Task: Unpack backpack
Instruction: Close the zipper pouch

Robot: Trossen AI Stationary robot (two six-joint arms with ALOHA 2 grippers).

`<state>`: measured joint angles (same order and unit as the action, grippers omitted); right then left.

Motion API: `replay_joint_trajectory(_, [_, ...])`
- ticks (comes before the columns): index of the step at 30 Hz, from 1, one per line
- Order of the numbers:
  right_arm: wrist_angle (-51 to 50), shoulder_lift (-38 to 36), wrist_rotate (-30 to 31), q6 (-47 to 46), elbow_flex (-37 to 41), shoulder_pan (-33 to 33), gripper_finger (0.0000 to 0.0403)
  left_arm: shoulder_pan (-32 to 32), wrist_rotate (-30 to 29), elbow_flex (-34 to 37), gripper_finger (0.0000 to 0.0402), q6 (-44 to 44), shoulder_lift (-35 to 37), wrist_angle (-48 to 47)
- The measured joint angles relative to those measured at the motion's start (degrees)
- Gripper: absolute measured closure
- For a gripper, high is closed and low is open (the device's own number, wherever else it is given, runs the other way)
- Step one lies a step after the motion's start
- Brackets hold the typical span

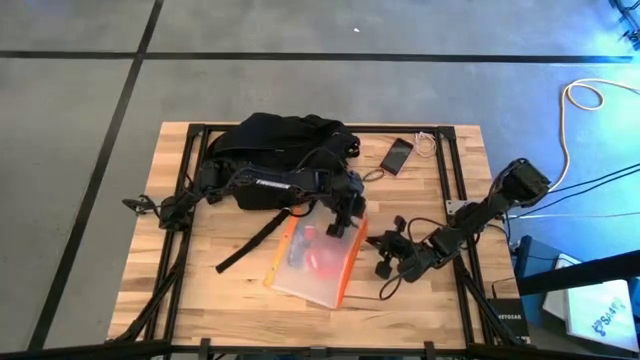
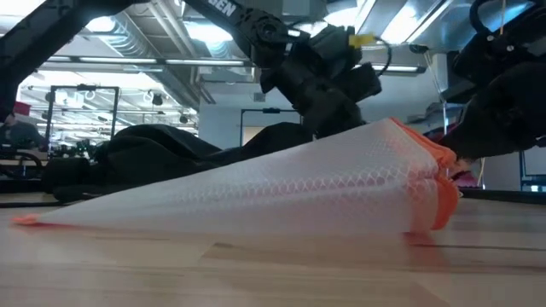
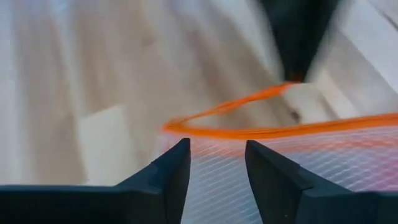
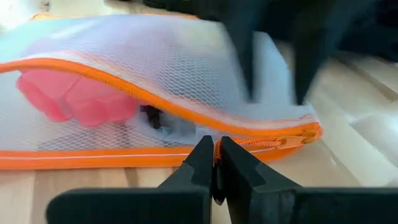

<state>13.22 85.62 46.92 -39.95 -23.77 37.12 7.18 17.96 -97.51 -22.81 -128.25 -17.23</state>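
**On the table: one backpack, one mesh pouch, two grippers**

At the far edge of the table (image 1: 200, 290) lies one backpack (image 1: 275, 155); one phone (image 1: 396, 155) lies toward the far right corner. Mid-table, one orange-trimmed mesh pouch (image 1: 318, 262). The high and right wrist views show a pink item (image 4: 74, 99) inside. Left gripper (image 3: 217, 165) hovers over it, fingers spread; right gripper (image 4: 216, 163) pinches its orange edge.
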Motion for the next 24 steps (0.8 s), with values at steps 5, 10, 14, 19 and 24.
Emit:
replay_joint_trajectory(5, [0.02, 0.00, -0.11, 9.76, -4.97, -0.08, 0.0403, 3.96, 5.52, 0.00, 0.0258, 5.90, -0.02, -0.94])
replay_joint_trajectory(10, [-3.71, 0.00, 0.00, 19.86, -12.37, -0.54, 0.0403, 6.33, 16.39, 0.02, 0.0234, 9.26, -0.02, -2.19])
replay_joint_trajectory(14, [-11.48, -0.04, 0.63, 20.16, -16.07, -0.48, 0.0403, 5.80, 23.78, 0.00, 0.0209, 8.49, -0.02, -2.97])
replay_joint_trajectory(19, [-12.68, -0.04, 0.63, 19.07, -16.76, -0.39, 0.0403, 4.06, 25.16, 0.00, 0.0186, 1.97, -0.02, -5.43])
replay_joint_trajectory(24, [-12.46, -0.04, 0.45, 18.89, -16.76, -0.39, 0.0403, 2.84, 20.71, 0.00, 0.0168, 1.12, -0.02, -3.47])
